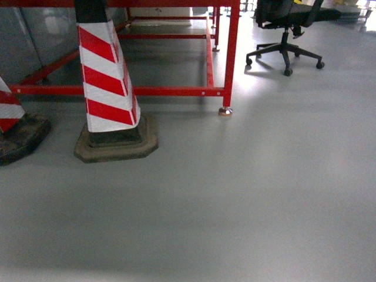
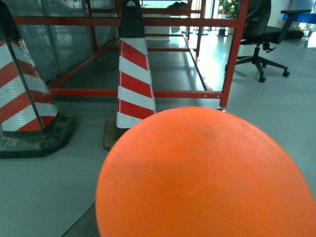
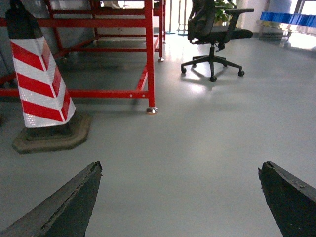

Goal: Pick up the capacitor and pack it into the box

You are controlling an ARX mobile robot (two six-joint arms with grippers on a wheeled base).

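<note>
- Orange-red capacitor point(image 2: 207, 177): one, right up against the left wrist camera, filling the lower half of that view as a smooth round blob. Can't tell which way its long axis runs.
- Left hand: closed partway, gripping the capacitor.
- Right hand point(image 3: 180, 197): two dark fingers point(image 3: 69, 207) spread wide, nothing between them, over grey floor point(image 1: 235, 205).
- Two red-and-white striped cones point(image 1: 108, 88) point(image 1: 12, 117) on dark bases.
- One red metal frame point(image 1: 147, 91) behind them.
- One black office chair point(image 1: 285, 29), well apart.
</note>
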